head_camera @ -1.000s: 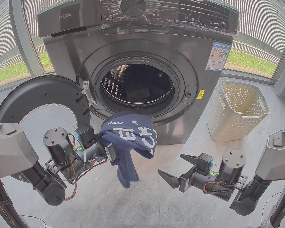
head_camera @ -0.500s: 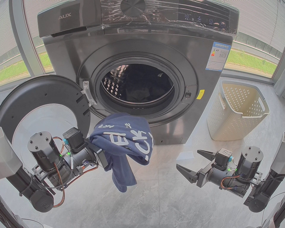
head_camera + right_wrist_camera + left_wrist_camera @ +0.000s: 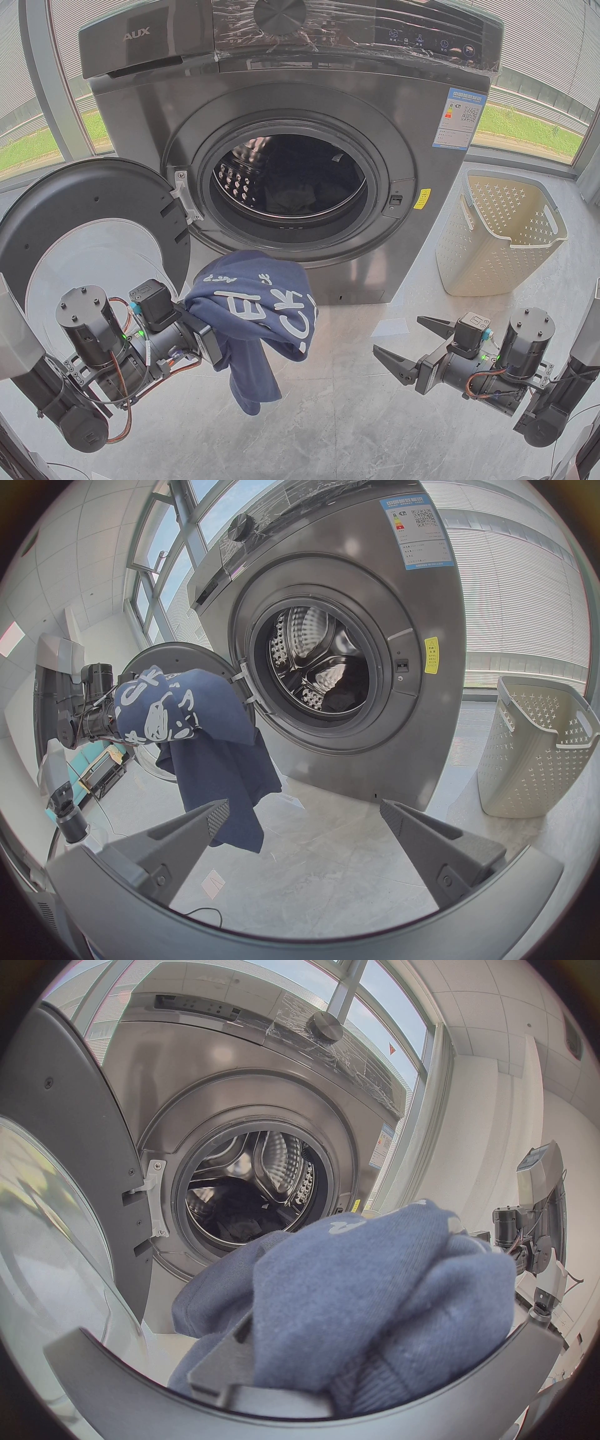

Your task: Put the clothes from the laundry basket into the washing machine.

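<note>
A navy garment point(image 3: 262, 300) is held clamped in the left end effector point(image 3: 215, 337) before the open washing machine point(image 3: 350, 94); the right end effector point(image 3: 398, 335) is spread wide, empty.

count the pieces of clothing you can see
2. A navy shirt hangs from the left gripper, in front of the washing machine below its opening; a dark heap lies in the drum, perhaps several pieces. The laundry basket's bottom is hidden.

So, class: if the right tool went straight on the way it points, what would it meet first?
Likely the lower front of the washing machine, by the right wrist view. The blue shirt hangs beside the line of the right tool, so depth leaves doubt.
</note>
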